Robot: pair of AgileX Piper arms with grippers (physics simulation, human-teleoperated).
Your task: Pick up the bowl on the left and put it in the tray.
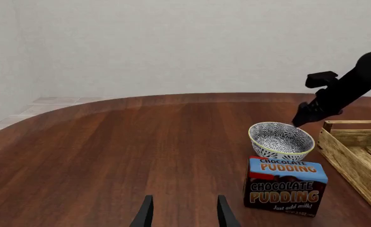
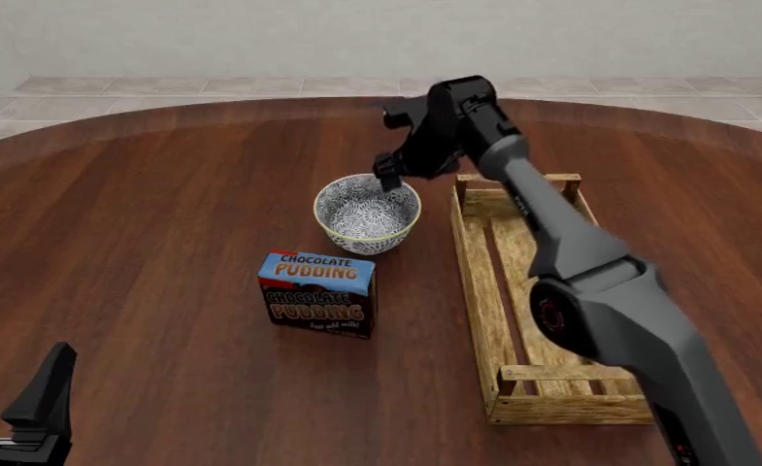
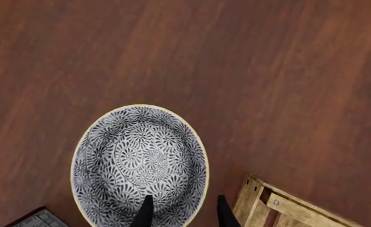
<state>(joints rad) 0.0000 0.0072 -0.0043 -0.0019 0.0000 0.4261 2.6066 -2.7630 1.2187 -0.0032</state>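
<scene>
Bowl-to-tray work has barely begun, as I judge it: the wooden counter (image 2: pixel 160 214) bears everything, and the tray (image 2: pixel 484 291), a long slatted light-wood crate at the right running near to far, holds nothing that can be seen, while the bowl (image 2: pixel 368 212) sits upright on the counter just left of the tray's far end, apart from it. Between bowl and viewer stands a chocolate pudding box (image 2: pixel 318 292), near the bowl; whether the two touch cannot be told. The right arm (image 2: pixel 575 262) reaches across above the tray, and its right tool (image 2: pixel 390 180) hangs at the bowl's far rim with its tips spread; in the right wrist view the two dark tips straddle the rim, one over the patterned inside and one outside, but no squeeze shows, so the grasp, the lift, the carry and the release all seem left to do. The left tool (image 2: pixel 18 393) rests low at the near left, well apart from the things, tips spread and holding nothing. Much of the tray's bed is hidden by the right arm in the front view, and the wrist views cut off most of the tray. Whether the right tips already touch the ceramic is hard to make out.
</scene>
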